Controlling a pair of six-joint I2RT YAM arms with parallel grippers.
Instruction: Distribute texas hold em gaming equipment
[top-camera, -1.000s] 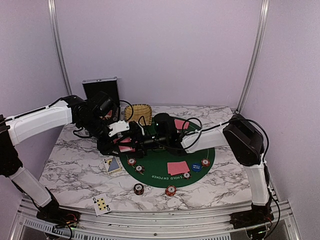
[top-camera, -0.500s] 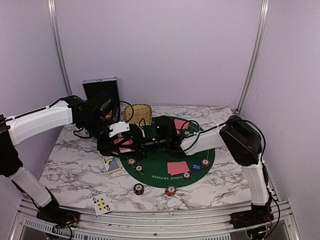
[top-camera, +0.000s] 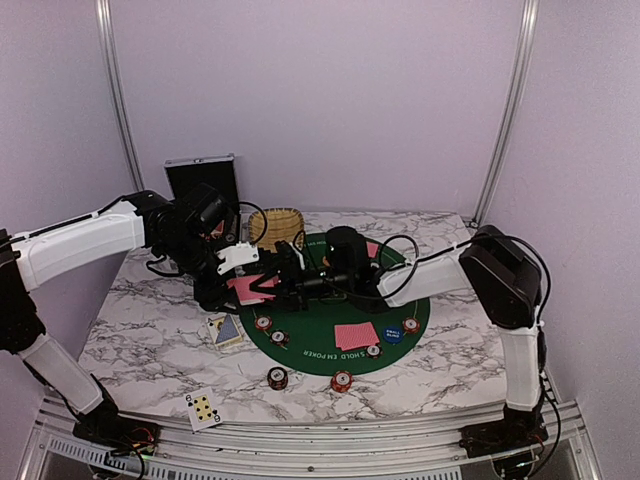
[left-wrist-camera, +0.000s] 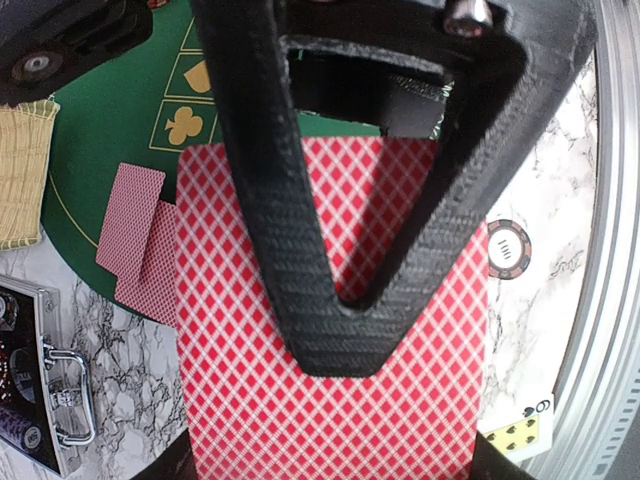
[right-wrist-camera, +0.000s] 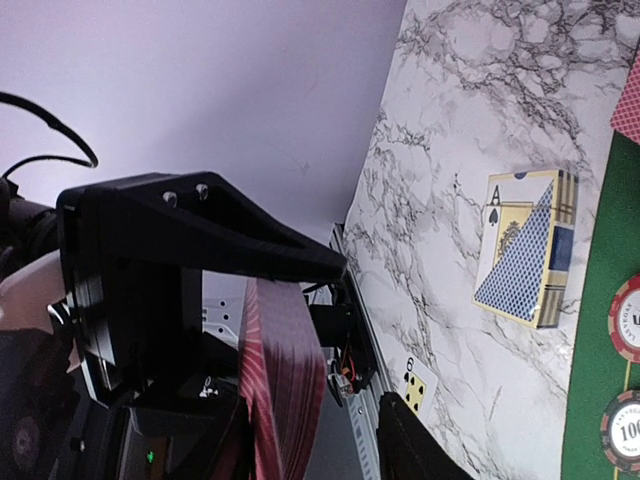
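Playing-card deck (left-wrist-camera: 240, 400) is held off the table over the left rim of the green mat (top-camera: 310, 335). The left gripper (left-wrist-camera: 335, 345) pinches it flat, jaws closed tight on the stack, with one finger of the right gripper reaching across the top card's back.

What has changed in the last second is on the other side. The right gripper (right-wrist-camera: 360, 350) has shifted only slightly, staying beside the deck near that same left rim. Its jaws, wide a second ago, have drawn roughly halfway in. In the right wrist view the deck shows edge-on between them. One fingertip is close by the stack's upper edge and the other finger is still clear of it. I read the right hand as partly open and not yet gripping (the contact point itself is hidden, so a light touch on the top card cannot be ruled out). The left arm has not shifted.

For the task this looks like the start of another deal, with one hand peeling a card off the deck the other holds. Some dealing seems already done. A pair of face-down cards (top-camera: 356, 335) lies on the mat's near half and another pair (left-wrist-camera: 135, 240) toward its far side. Poker chips (top-camera: 341, 381) sit at the mat's near edge.
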